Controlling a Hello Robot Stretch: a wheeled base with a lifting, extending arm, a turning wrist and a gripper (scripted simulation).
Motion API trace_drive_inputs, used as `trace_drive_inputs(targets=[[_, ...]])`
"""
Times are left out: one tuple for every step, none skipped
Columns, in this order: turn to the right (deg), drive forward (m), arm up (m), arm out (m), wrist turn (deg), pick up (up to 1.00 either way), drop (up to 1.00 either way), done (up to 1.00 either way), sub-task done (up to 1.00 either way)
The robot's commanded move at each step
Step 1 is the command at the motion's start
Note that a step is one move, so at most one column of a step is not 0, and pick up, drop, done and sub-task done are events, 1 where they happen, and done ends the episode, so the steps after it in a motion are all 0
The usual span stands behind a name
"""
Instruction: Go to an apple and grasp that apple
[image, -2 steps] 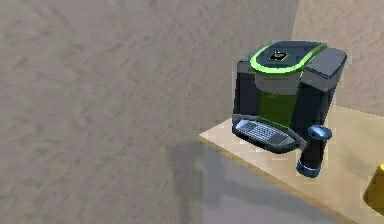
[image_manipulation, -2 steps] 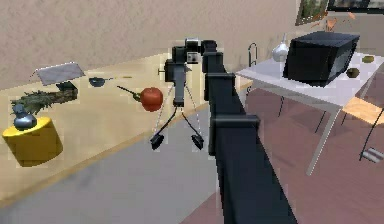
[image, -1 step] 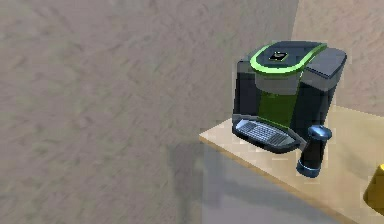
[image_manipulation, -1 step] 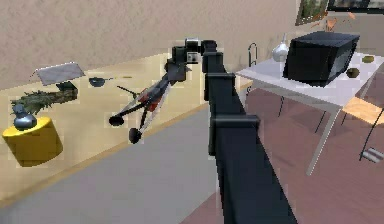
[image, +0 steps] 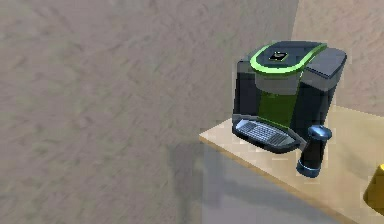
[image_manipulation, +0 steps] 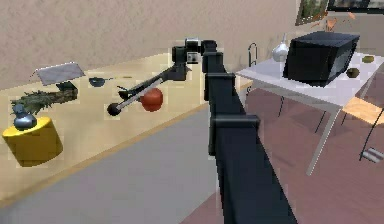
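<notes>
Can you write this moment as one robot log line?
arm: extended over counter | fingers: near red apple | holding: cannot tell | red apple: lying on counter

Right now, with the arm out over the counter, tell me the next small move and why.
Probably a slight correction of the gripper toward the apple, before any lift. The red apple lies on the counter close beside the thin fingers, on their nearer side, and I cannot tell whether they touch it or hold it.
</notes>
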Motion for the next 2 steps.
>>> trace_drive_inputs(targets=[[0.0,0.0,0.0,0.0,42.0,0.0,0.0,0.0,0.0],[0.0,0.0,-0.1,0.0,0.0,0.0,0.0,0.0,0.0]])
